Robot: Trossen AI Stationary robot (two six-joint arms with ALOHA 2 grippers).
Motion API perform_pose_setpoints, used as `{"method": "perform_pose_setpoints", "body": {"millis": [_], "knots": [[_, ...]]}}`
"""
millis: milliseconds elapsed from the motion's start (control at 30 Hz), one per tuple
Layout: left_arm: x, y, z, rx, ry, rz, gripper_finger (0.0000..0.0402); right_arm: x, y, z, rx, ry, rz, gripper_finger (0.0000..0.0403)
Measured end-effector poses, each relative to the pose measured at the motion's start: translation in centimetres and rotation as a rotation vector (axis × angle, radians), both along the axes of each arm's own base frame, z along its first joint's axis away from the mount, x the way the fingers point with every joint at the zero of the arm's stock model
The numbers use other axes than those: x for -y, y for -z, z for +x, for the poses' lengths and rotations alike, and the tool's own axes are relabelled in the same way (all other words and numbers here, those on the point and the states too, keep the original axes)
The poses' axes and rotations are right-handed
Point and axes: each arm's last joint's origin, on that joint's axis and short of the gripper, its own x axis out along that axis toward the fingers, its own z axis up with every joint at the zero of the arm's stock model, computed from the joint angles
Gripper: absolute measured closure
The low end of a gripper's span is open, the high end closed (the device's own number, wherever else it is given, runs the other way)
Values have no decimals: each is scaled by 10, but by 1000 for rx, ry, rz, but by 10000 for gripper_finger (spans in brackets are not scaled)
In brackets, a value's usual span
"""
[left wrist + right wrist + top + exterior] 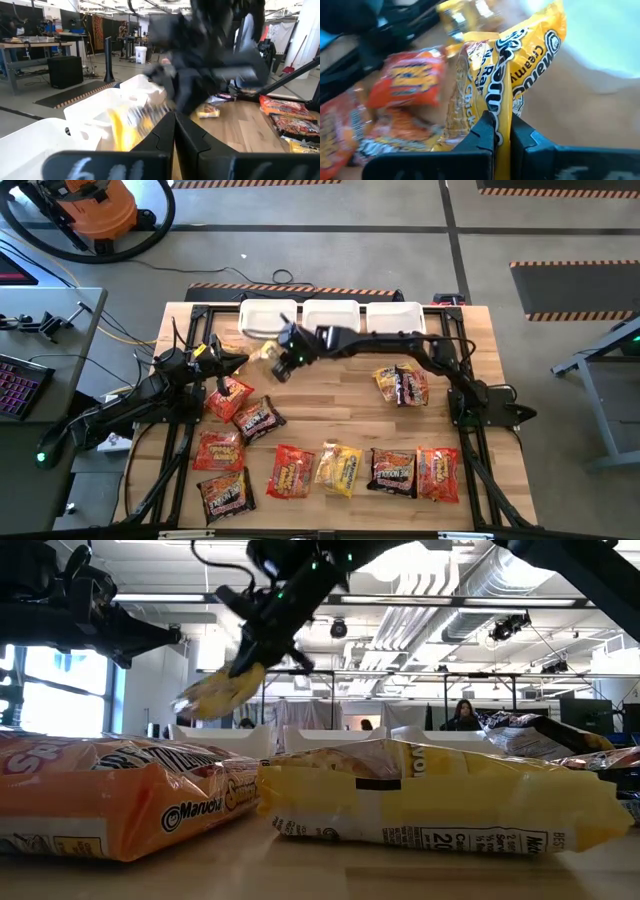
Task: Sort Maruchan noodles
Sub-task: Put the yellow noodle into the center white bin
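Note:
My right gripper reaches across the table toward its far left. It is shut on a yellow Maruchan packet, close in front of the left white bin. In the low view this packet hangs in the air. My left gripper hovers just left of it with shut fingers, holding nothing. Several more red, yellow and dark packets lie flat on the table: a red one beside the left gripper, a row along the near edge, and a small pile at the right. My right gripper pinches the yellow packet between its two fingers at a crumpled end of the wrapper. The packet is lifted clear of the table. It hangs tilted, slanting down and away from the fingers.
Three white bins stand in a row at the table's far edge: left, middle and right. Bare wood lies mid-table. The two arms are close together at the far left. In the low view, red and yellow packets fill the foreground.

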Motion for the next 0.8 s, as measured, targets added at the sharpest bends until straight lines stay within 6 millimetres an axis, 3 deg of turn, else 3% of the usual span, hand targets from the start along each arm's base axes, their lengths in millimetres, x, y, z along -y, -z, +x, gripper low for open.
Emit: {"method": "perform_pose_setpoints", "body": {"millis": [200, 300, 467, 800], "knots": [[0, 0, 0, 0, 0, 0, 399, 27, -59, -32, -190, 163, -108, 403], [0, 0, 0, 0, 0, 0, 399, 43, -69, -56, -308, 325, -149, 403], [0, 0, 0, 0, -1, 0, 399, 63, -50, -83, -528, 501, -163, 403], [0, 0, 0, 0, -1, 0, 399, 86, -14, -93, -650, 622, -250, 403]]}}
